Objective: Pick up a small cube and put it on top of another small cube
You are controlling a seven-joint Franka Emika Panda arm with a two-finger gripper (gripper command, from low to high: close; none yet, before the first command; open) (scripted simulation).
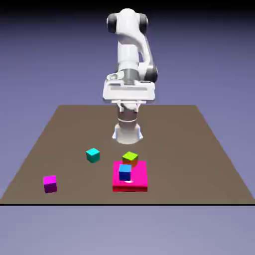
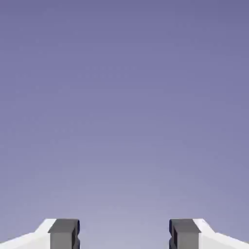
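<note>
Four small cubes lie on the brown table [image 1: 60,129] in the exterior view: the cyan cube [image 1: 92,155] sits alone toward that view's left, a magenta cube [image 1: 50,184] nearer the front, a green-topped cube [image 1: 130,158] on the back part of a flat magenta slab [image 1: 137,182], and a blue cube [image 1: 124,172] on it. The gripper [image 1: 128,105] hangs well above them. In the hand view, the gripper [image 2: 124,234] shows its jaws spread wide, holding nothing, with only backdrop between.

No text, label, brand or number can be read anywhere (both views checked); surfaces are plain.
</note>
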